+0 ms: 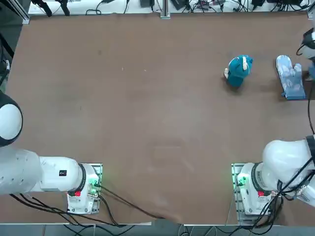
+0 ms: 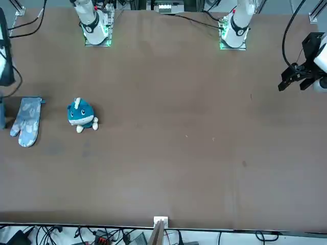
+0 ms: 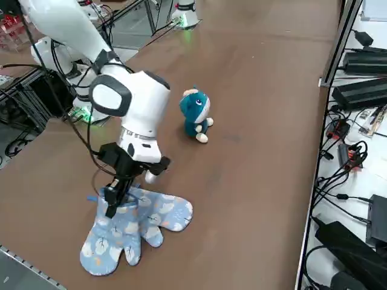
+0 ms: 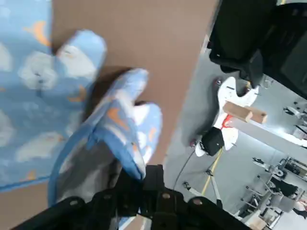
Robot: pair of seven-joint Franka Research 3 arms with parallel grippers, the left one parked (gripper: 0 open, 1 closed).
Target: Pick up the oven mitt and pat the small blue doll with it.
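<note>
right gripper [image 3: 113, 202] | jaws closed on oven mitt [image 3: 134, 228], lifted cuff pinched at table's right edge | small blue doll [image 3: 195, 114] seated nearby, apart from mitt

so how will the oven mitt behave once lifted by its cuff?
Probably floppy: the oven mitt is quilted fabric hanging in the air, and its cuff already folds at the right gripper, so the body would likely droop. Likely light. Its cloth surface shouldn't slip much.
</note>
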